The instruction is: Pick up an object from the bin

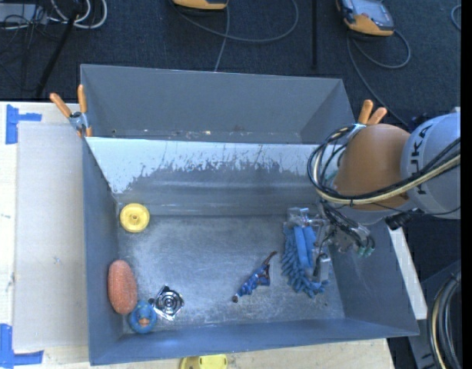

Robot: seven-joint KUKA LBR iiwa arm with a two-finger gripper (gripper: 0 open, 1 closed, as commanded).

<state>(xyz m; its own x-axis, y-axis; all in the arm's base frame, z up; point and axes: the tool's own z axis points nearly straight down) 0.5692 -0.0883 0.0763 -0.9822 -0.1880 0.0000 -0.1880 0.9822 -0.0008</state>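
Note:
My gripper (322, 258) is down in the right part of the bin, close against the right side of a blue bristly brush (300, 258) that lies on the floor there. Whether it grips the brush I cannot tell. A small blue toy-like piece (254, 280) lies just left of the brush, apart from it.
Along the left side of the bin lie a yellow round disc (134, 217), an orange-red oval thing (121, 285), a silver metal piece (168, 302) and a small blue and orange thing (142, 320). The arm's orange cover and cables hang over the bin's right wall.

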